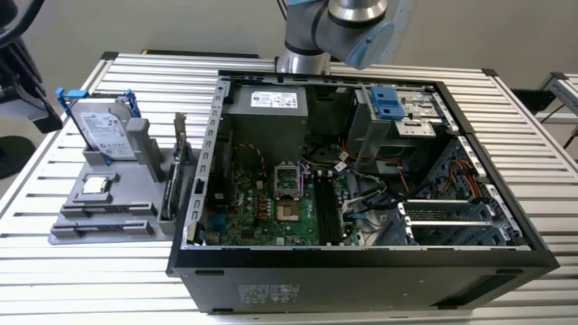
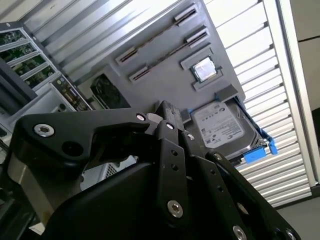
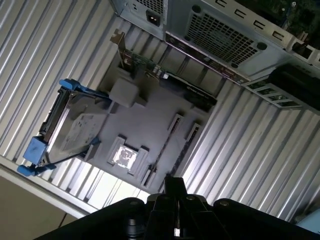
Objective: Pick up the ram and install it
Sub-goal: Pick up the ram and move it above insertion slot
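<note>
On the slatted table [image 1: 72, 271], at the exterior view's left, stands one grey holder [image 1: 126, 217]. It carries one hard drive [image 1: 102, 132] in a blue frame at its far end, tilted up. One square processor [image 1: 97, 184] lies flat nearer the front. One card [image 1: 181, 152] with a metal bracket stands upright along the holder's right edge, just beside the case.

Across the holder's near part run two long slots with end clips. The ram [image 2: 167, 55] appears to be the thin strip on edge between the clips in the second wrist view. It is seen edge-on, so its chips and label cannot be made out.

To the right lies one open case [image 1: 361, 277] on its side. Inside it are one green motherboard [image 1: 262, 203], one power supply [image 1: 271, 101] at the far left corner and one blue drive bracket [image 1: 388, 101] at the far right.

One arm [image 1: 348, 27] stands behind the case's far wall, with its gripper at the exterior view's left edge. In both wrist views the tool [image 2: 166, 107] hangs well above the holder. Its fingers are drawn together and nothing is between them. It is apart from the ram.
</note>
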